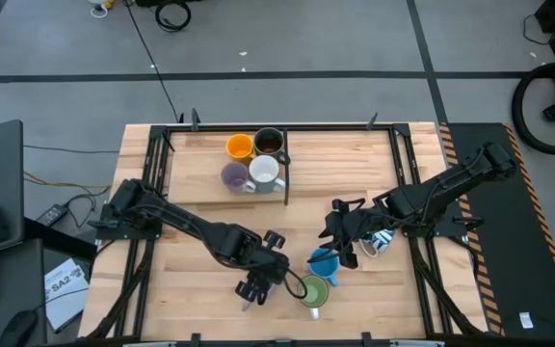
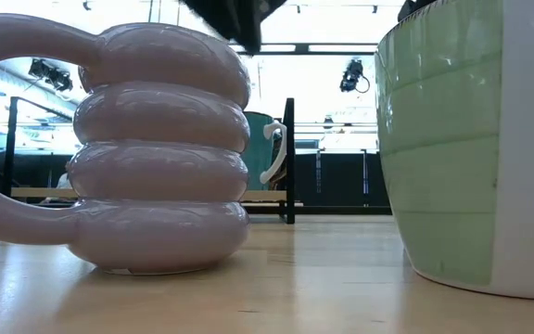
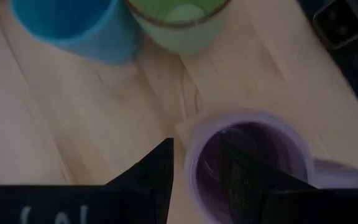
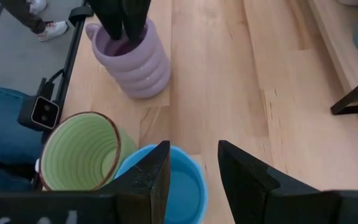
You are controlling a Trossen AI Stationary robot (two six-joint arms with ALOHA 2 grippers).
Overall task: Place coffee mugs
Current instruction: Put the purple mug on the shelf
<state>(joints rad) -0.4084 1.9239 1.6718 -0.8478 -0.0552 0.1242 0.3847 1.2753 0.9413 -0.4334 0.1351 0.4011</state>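
Observation:
A ribbed purple mug (image 3: 253,146) stands upright on the table near its front edge, its handle (image 3: 337,173) on the side away from the green mug. My left gripper (image 3: 199,150) is open and points down over it, one finger outside the wall and one inside the mouth, with a gap showing on both sides. The green mug (image 1: 316,292) and the blue mug (image 1: 325,262) stand just to the right. My right gripper (image 4: 194,165) hangs open above the blue mug (image 4: 166,186). A white mug with a blue pattern (image 1: 379,241) sits under the right arm.
At the back, a wooden shelf with a black frame (image 1: 286,178) holds an orange mug (image 1: 240,146), a dark grey mug (image 1: 269,142), a purple mug (image 1: 234,176) and a white mug (image 1: 264,172). A person's legs (image 4: 5,130) stand by the table's front edge.

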